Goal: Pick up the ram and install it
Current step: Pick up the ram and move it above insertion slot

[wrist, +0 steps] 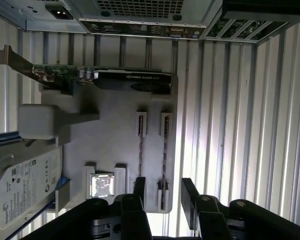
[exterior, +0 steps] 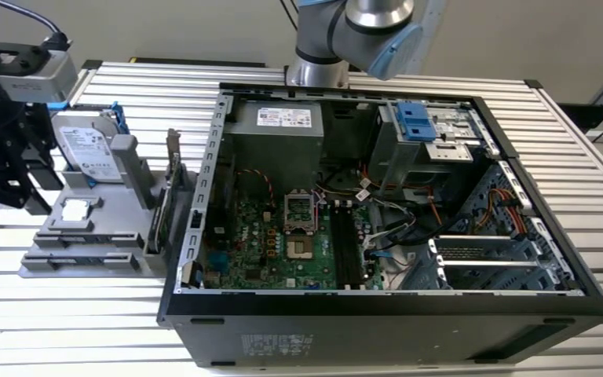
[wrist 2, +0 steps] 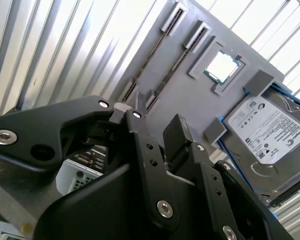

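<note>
First wrist view looks past the claw (wrist: 164, 182): its two black fingers (wrist: 190, 197) stand spread wide, pinching nothing, and I cannot see them touching anything. They hang over one end of a grey holder (wrist: 115, 145). In the exterior view the claw sits at that view's far left, above the holder and well apart from the open computer case (exterior: 385, 314). Case and holder both rest on a slatted metal table (exterior: 71, 330), its ribs bright with glare. The holder carries a silver hard drive (wrist: 25, 185) at one side, a graphics card (wrist: 130, 80) standing on edge across it, and a small processor chip (wrist: 102, 185) in a square pocket. The ram (wrist: 164, 150) stands on its long edge in a narrow slot of the holder, seen edge-on as a thin dark line. Its long axis runs along the table's slats, at right angles to the card, and leads straight toward the gap between the fingers. A second stick (wrist: 140, 145) sits just beside it — parallel, in its own slot.
</note>
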Robot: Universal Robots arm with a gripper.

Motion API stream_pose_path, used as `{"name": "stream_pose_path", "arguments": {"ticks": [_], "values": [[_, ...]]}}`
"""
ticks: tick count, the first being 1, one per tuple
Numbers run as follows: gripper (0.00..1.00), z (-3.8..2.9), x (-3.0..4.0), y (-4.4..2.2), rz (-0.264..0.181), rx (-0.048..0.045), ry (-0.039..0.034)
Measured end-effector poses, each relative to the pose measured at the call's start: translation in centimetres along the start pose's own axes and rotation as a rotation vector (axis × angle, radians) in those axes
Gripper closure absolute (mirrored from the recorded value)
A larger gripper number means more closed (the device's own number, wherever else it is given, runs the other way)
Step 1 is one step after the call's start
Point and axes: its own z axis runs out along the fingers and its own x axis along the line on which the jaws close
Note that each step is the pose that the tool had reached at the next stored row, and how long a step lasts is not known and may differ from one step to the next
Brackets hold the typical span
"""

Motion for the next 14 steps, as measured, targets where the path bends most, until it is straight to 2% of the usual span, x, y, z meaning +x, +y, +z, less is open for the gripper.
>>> {"name": "stream_pose_path", "arguments": {"ticks": [14], "values": [[0.00,0.73,-0.17,0.00,-0.015,0.0042,0.0002]]}}
